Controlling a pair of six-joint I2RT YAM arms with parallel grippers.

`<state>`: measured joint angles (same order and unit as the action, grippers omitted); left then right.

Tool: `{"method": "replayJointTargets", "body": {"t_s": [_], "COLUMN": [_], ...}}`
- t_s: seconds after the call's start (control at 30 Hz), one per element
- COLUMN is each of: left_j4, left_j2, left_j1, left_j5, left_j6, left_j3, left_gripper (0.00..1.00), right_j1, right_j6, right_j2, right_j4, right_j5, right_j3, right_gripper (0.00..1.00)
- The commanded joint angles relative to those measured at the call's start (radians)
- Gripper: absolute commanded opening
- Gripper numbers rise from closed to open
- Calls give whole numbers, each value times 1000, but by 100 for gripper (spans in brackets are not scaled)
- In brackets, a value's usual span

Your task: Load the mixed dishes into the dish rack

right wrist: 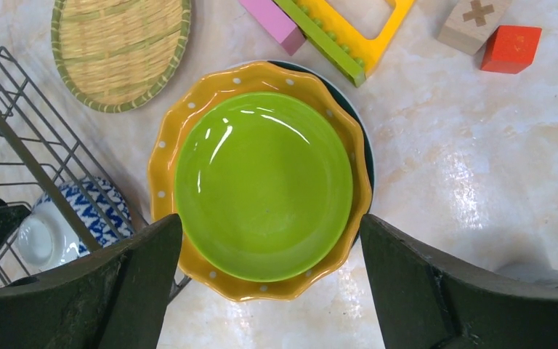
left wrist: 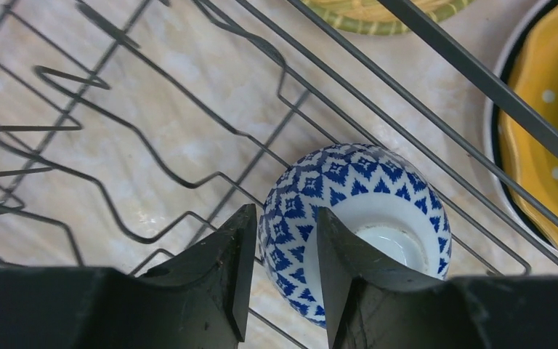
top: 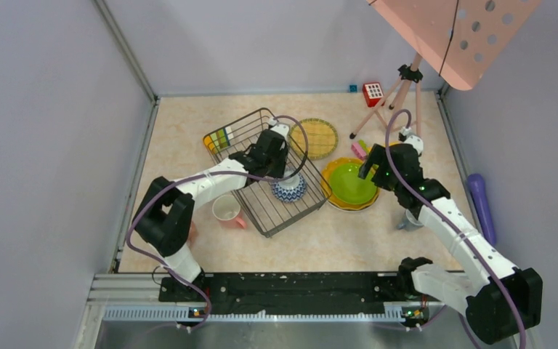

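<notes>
The blue-white patterned bowl lies in the dark wire dish rack near its right end. My left gripper is partly open at the bowl's patterned side. The lime green plate rests on the yellow-orange dotted plate, with a dark plate rim showing underneath. My right gripper hangs open above that stack, its gap narrower than the green plate. A pink mug stands left of the rack. A grey-blue mug is partly hidden by the right arm.
A woven bamboo tray lies beyond the plates. Toy blocks, pink, yellow and red, sit past the stack. A tripod stands at the back right and a purple object lies by the right wall.
</notes>
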<state>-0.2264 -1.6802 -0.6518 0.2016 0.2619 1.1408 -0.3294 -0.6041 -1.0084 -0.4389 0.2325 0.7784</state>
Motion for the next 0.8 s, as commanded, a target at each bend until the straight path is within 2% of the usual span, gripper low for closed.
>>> {"method": "replayJointTargets", "body": {"t_s": [0.0,0.17,0.37,0.5,0.6,0.7,0.77], "left_j4": [19,-119,-153,-169,-181,-195,-201], "left_j2": [0,7,21,17,44,106,144], "left_j1": [1,1,0,1,1,1,0], "left_j5": [-168,-288,-441,-483,-479,-387,-330], "left_j6": [9,9,3,10,10,13,18], "left_j3": [41,62,35,41,56,61,56], "left_gripper": [42,43,43,42,42,43,45], "right_j1": [10,13,13,14,15,15,19], "right_j6": [-49,-146,-232,-286,-291,-262,-241], "right_j2": [5,-36,-66,-121,-150,-155,-158], "right_j4": [-23,-87,-45,-57,-46,-1,26], "right_j5": [52,81,14,21,33,37,42], "right_j3": [-8,-16,-72,-68,-64,-67,-67], "right_gripper": [90,89,81,74,69,64,56]}}
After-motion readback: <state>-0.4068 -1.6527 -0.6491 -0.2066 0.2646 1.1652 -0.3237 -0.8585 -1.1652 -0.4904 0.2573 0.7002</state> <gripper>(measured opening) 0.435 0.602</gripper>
